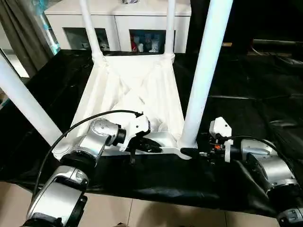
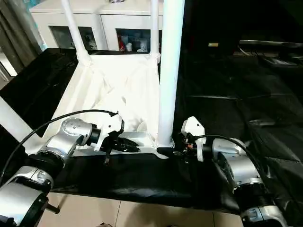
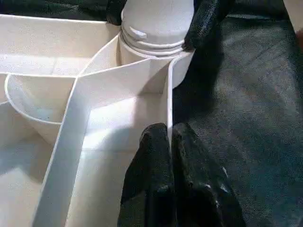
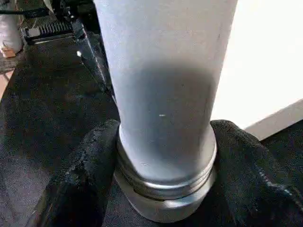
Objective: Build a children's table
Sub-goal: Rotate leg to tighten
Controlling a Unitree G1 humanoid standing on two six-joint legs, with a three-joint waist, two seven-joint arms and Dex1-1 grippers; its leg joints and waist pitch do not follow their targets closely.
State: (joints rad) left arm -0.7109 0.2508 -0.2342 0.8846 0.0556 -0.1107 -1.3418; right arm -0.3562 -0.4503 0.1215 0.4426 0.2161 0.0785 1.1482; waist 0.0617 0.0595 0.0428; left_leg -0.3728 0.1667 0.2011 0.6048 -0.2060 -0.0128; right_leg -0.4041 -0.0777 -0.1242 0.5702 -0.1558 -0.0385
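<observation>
The white children's table top (image 1: pixel 137 90) lies upside down on the black sheet, ribs facing up. Legs stand in its corner sockets: near right leg (image 1: pixel 203 71), near left leg (image 1: pixel 23 101) and two far legs (image 1: pixel 90 28) (image 1: pixel 169 26). My left gripper (image 1: pixel 154 146) is shut on the thin near rim wall (image 3: pixel 169 109), with one finger (image 3: pixel 151 189) on each side of it. My right gripper (image 1: pixel 189 152) is shut on the near right leg (image 4: pixel 163 94) just above its flared base. Its fingers (image 4: pixel 85 175) wrap both sides of the tube.
The big black-sheeted table (image 1: pixel 246 85) stretches to the right, and its front edge runs just below my grippers. A white cabinet with glass doors (image 1: pixel 118 23) stands behind. A curtain (image 1: pixel 23 33) hangs at far left. Tiled floor (image 1: pixel 142 213) shows at the bottom.
</observation>
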